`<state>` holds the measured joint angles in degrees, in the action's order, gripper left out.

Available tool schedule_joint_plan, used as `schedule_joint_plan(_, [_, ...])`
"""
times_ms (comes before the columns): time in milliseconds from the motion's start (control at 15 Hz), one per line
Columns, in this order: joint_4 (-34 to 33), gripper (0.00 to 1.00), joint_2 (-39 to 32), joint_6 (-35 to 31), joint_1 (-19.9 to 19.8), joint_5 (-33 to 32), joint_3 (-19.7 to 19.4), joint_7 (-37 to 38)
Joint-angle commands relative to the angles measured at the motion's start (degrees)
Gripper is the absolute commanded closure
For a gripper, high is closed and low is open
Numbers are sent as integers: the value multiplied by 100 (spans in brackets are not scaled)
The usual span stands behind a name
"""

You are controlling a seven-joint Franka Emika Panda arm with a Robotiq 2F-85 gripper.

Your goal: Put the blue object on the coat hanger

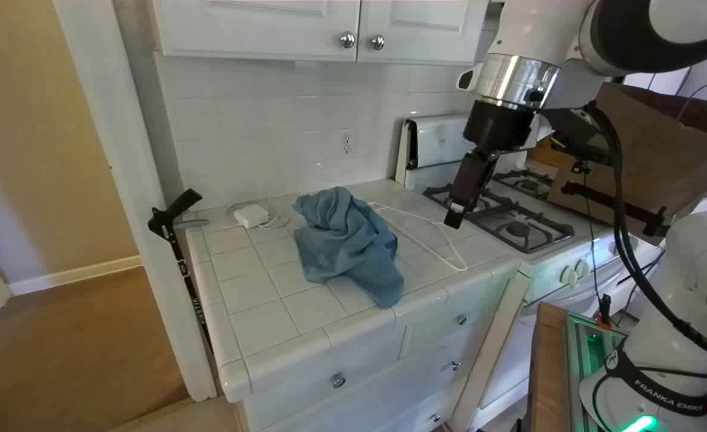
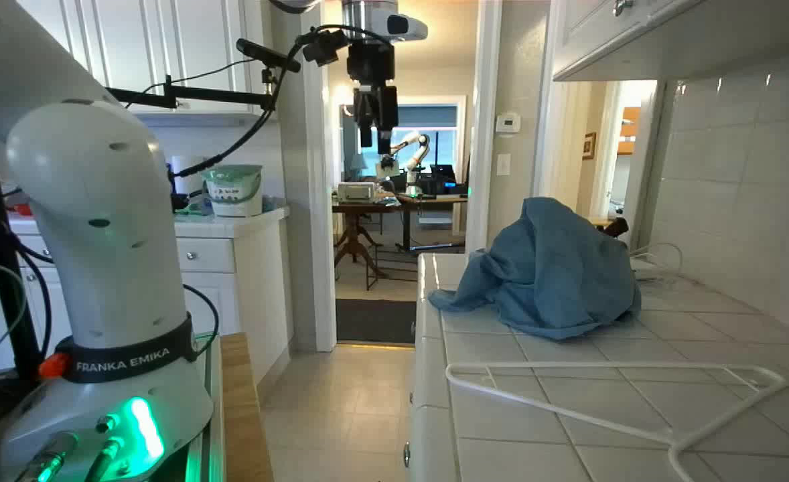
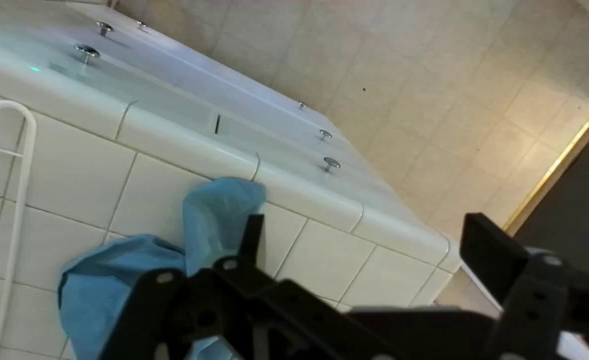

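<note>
A crumpled blue cloth (image 1: pixel 347 240) lies heaped on the white tiled counter, its corner reaching the front edge. It also shows in an exterior view (image 2: pixel 555 281) and at lower left in the wrist view (image 3: pixel 219 210). A white coat hanger (image 2: pixel 609 365) lies flat on the tiles between the cloth and the stove, apart from the cloth. Part of it shows at the left of the wrist view (image 3: pixel 17 215). My gripper (image 1: pixel 454 217) is high up, just off the counter's front edge, pointing down. In the wrist view its fingers (image 3: pixel 364 230) are spread, with nothing between them.
A gas stove (image 1: pixel 517 229) adjoins the counter. A white box with a cord (image 1: pixel 251 216) sits near the wall. A black cane-like object (image 1: pixel 176 240) leans at the counter's far end. Wall cabinets (image 1: pixel 257 30) hang above. A brown box (image 1: pixel 647 156) stands behind the arm.
</note>
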<state>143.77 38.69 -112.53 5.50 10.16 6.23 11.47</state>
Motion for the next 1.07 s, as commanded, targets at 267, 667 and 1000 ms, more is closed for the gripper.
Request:
schedule_joint_plan(267, [-15, 0, 0, 22, -41, 20, 30, -20])
schedule_joint_plan(667, [753, 0, -238, -2005, -590, -740, -85, -191])
schedule_joint_plan(1000, [1426, 0, -813, -4227, -848, -1247, -503, -988])
